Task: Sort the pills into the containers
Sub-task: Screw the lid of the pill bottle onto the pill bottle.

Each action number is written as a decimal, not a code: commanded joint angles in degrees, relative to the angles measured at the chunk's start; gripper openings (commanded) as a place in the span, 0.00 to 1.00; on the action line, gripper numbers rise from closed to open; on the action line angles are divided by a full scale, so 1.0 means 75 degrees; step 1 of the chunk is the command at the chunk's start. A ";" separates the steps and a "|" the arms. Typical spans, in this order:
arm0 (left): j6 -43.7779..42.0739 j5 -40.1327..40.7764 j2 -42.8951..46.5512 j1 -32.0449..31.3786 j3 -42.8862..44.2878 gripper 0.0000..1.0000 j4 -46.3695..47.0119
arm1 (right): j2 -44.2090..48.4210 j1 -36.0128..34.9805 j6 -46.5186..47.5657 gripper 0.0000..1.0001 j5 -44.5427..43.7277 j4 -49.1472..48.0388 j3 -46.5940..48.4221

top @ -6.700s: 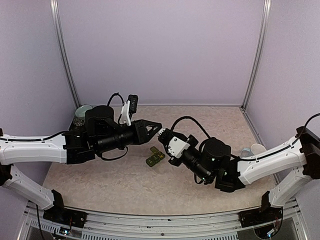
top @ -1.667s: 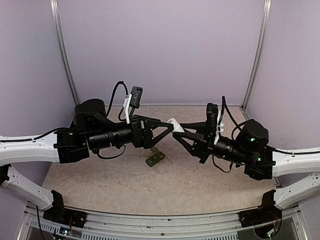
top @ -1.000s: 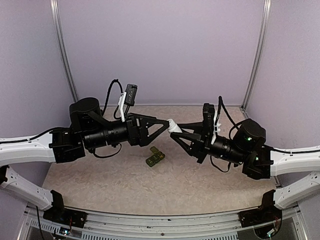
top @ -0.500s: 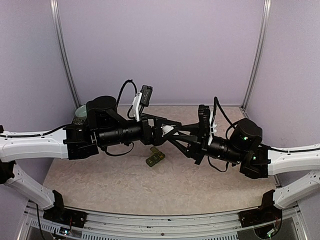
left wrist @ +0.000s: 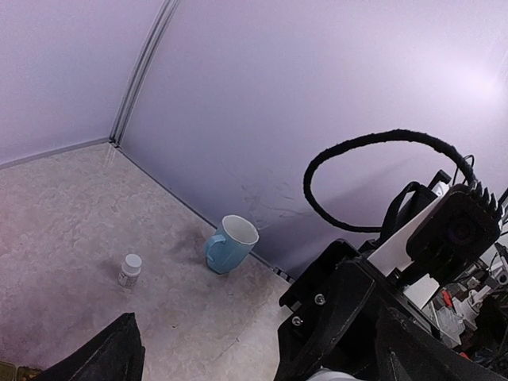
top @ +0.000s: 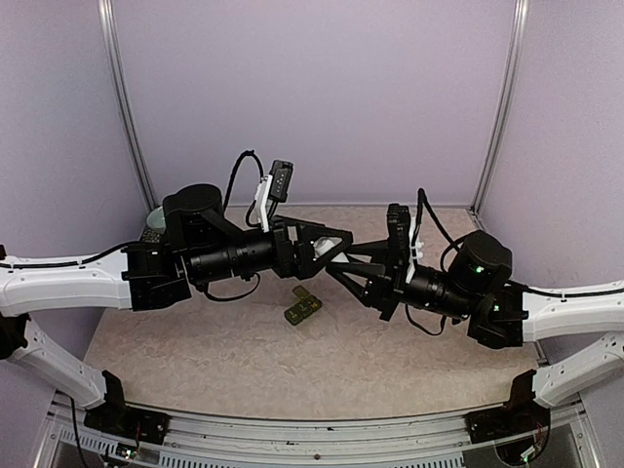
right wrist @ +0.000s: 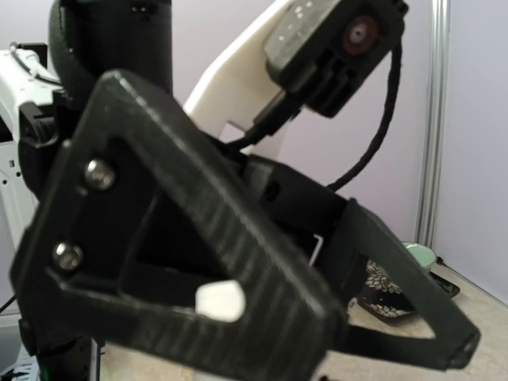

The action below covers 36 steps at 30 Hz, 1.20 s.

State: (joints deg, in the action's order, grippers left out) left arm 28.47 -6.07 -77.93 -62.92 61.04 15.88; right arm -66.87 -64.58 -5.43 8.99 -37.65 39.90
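Observation:
Both arms are raised and meet above the table's middle. My right gripper is shut on a small white piece, which also shows in the right wrist view. My left gripper is open, its fingers standing on either side of that piece without closing on it. Below them on the table lie the containers, a dark green strip. A small white pill bottle stands on the table beside a pale blue mug. I cannot make out any single pills.
A pale green bowl sits at the back left by a dark patterned mat. Purple walls with metal corner posts close in the table. The mug and bottle are hidden behind the right arm in the top view.
Over the last second the left arm pushed right, so its open fingers came around the white piece held by the right gripper. In the last half second almost nothing moved.

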 commanded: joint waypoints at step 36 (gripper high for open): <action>0.0223 0.0222 0.0997 0.0210 -0.1083 0.99 0.0137 | 0.0708 0.0181 0.0006 0.00 -0.0202 -0.0095 -0.0045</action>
State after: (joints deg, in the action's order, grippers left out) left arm 29.80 -5.32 -71.24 -61.73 54.06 17.52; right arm -62.81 -63.57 -5.45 7.42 -36.86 38.70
